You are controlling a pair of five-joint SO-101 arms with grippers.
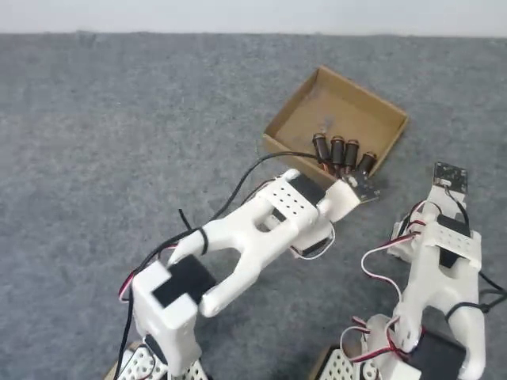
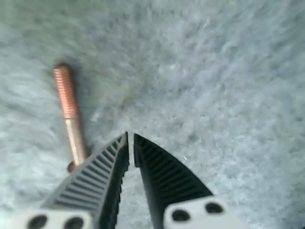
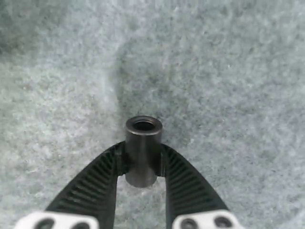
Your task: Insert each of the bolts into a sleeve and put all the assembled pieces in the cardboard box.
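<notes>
A copper bolt (image 2: 69, 114) lies flat on the grey carpet, its threaded end pointing away from my left gripper (image 2: 131, 138). That gripper is shut with nothing between its fingers, and its tips hover beside the bolt's head end. My right gripper (image 3: 142, 150) is shut on a dark sleeve (image 3: 143, 143), held upright with its bore facing up. In the high view the left arm (image 1: 293, 210) stretches to just in front of the cardboard box (image 1: 279, 123). The right arm (image 1: 440, 245) stands to the right of the box.
Several assembled pieces (image 1: 341, 152) lie side by side in the box's near corner. Grey carpet (image 1: 119, 142) covers the table, with open room to the left. Cables (image 1: 253, 170) trail along the left arm.
</notes>
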